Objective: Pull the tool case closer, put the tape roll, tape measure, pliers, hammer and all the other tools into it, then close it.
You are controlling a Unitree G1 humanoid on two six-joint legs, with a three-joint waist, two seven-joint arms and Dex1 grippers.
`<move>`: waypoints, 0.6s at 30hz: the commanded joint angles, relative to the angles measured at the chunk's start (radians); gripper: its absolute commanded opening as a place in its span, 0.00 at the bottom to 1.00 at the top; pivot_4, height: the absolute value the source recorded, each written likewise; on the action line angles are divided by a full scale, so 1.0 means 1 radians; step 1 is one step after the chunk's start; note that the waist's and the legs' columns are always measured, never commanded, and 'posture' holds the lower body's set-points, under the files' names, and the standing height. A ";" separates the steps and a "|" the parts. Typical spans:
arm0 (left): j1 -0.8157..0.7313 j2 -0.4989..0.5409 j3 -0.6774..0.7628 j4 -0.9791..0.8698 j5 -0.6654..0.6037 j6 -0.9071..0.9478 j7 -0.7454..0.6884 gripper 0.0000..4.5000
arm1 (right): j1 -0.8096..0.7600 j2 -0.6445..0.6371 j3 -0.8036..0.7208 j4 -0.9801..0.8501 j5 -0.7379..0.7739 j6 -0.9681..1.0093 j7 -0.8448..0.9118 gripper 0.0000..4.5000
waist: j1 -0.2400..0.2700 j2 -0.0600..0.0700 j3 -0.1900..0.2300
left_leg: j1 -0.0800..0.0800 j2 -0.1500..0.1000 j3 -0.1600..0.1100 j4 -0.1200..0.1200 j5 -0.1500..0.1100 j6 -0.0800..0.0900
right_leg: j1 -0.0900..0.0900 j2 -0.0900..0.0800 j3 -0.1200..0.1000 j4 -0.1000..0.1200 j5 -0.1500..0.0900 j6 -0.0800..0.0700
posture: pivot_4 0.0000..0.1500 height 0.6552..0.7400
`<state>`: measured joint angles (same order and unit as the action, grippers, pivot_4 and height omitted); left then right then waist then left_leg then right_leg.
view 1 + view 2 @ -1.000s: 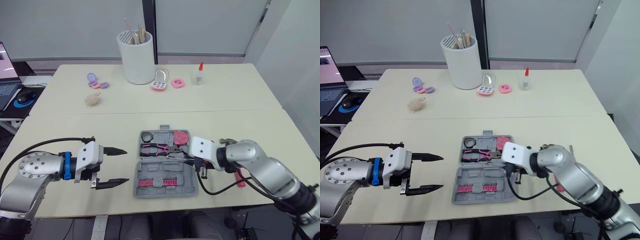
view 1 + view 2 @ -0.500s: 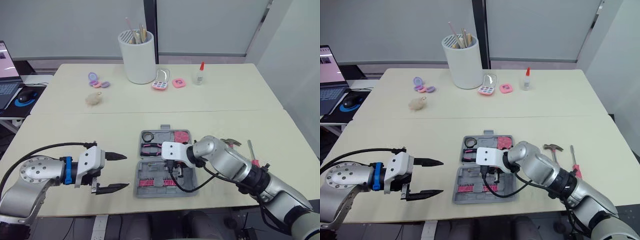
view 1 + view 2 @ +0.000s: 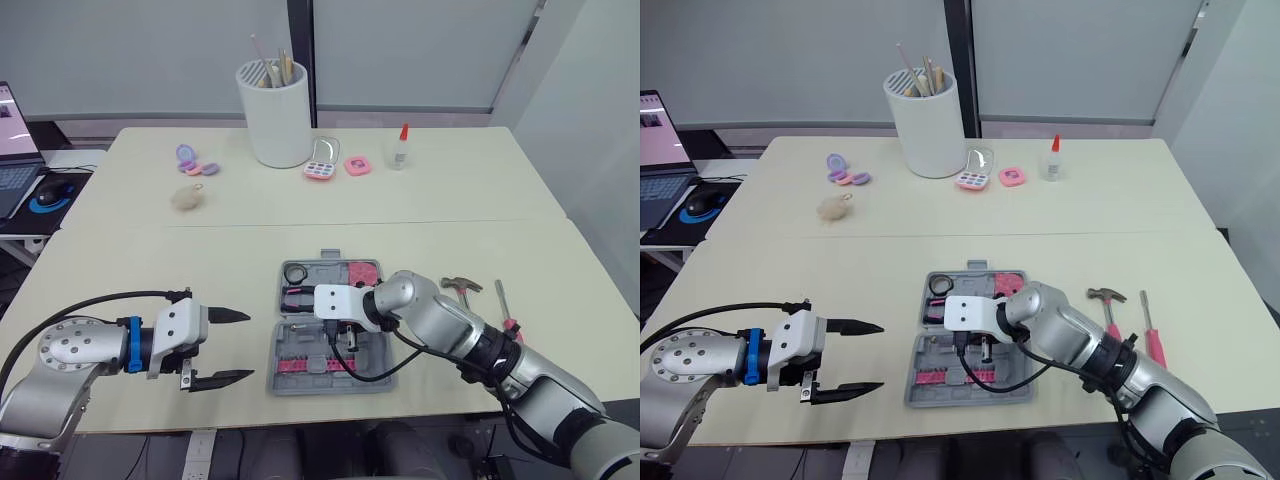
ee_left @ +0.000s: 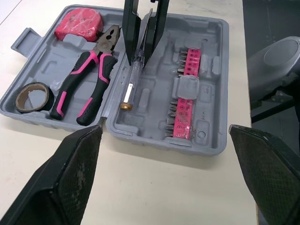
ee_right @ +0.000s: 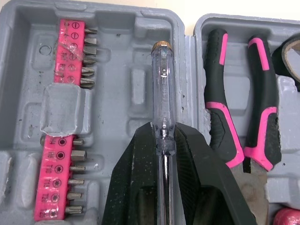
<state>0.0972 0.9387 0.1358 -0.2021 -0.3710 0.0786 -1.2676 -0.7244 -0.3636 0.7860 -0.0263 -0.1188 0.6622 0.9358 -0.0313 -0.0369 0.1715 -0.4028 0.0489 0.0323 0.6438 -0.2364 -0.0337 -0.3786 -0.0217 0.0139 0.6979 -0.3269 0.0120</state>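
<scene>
The biggest risk, I think, concerns the tool case [image 4: 154,93] itself. It lies open at the near edge of the table [image 3: 150,270], and the right arm reaches across it from the side. A black cable [image 3: 352,372] from this arm hangs over the near half, so a careless withdrawal could drag or turn the whole case. The hammer [image 3: 1102,300] and the pink-handled screwdriver [image 3: 1150,335] are not yet inside. They lie on the table to the right of the case.

The next risk is the clear-handled screwdriver [image 5: 161,84]. The right gripper [image 5: 164,133] is clamped on its shaft and holds it low over the near half, just beside the hinge and parallel to it. If it is let go across a ridge instead of in a slot, the lid will probably not shut. It could also knock the pink bit holders [image 4: 185,93] out of place. The pliers [image 4: 89,84], tape measure [image 4: 82,30] and tape roll [image 4: 32,96] already lie in the far half.

The left gripper [image 3: 222,345] hovers left of the case, fingers spread apart and holding nothing.

The table is pale and smooth, made of two tops joined together. At its far side stand a white cylinder [image 3: 272,115] with sticks and a small glue bottle [image 3: 399,148]. Behind are grey wall panels.
</scene>
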 commanded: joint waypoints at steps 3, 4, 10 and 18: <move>-0.008 -0.003 0.013 -0.023 -0.006 -0.009 0.012 1.00 | -0.004 0.029 -0.006 0.010 -0.028 -0.026 0.002 0.07 | 0.000 0.000 0.000 | 0.000 0.000 0.000 0.000 0.000 0.000 | 0.000 0.000 0.000 0.000 0.000 0.000 | 1.00 0.96; -0.007 -0.002 0.012 -0.024 -0.007 -0.009 0.013 1.00 | -0.004 0.030 -0.005 0.017 -0.034 -0.031 0.003 0.07 | 0.000 0.000 0.000 | 0.000 0.000 0.000 0.000 0.000 0.000 | 0.000 0.000 0.000 0.000 0.000 0.000 | 1.00 0.96; -0.004 0.000 0.012 -0.030 -0.007 -0.006 0.017 1.00 | -0.003 0.042 -0.012 0.028 -0.046 -0.050 0.003 0.15 | 0.000 0.000 0.000 | 0.000 0.000 0.000 0.000 0.000 0.000 | 0.000 0.000 0.000 0.000 0.000 0.000 | 1.00 0.96; -0.002 0.000 0.014 -0.046 -0.012 0.006 0.025 1.00 | 0.001 0.004 -0.092 -0.083 -0.004 -0.054 0.042 0.55 | 0.000 0.000 0.000 | 0.000 0.000 0.000 0.000 0.000 0.000 | 0.000 0.000 0.000 0.000 0.000 0.000 | 1.00 0.96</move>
<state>0.0975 0.9381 0.1358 -0.2126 -0.3716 0.0828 -1.2490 -0.7232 -0.3492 0.7344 -0.0504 -0.1350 0.6244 0.9636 -0.0313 -0.0367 0.1716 -0.4032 0.0488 0.0323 0.6438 -0.2364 -0.0337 -0.3788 -0.0219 0.0138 0.6977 -0.3268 0.0120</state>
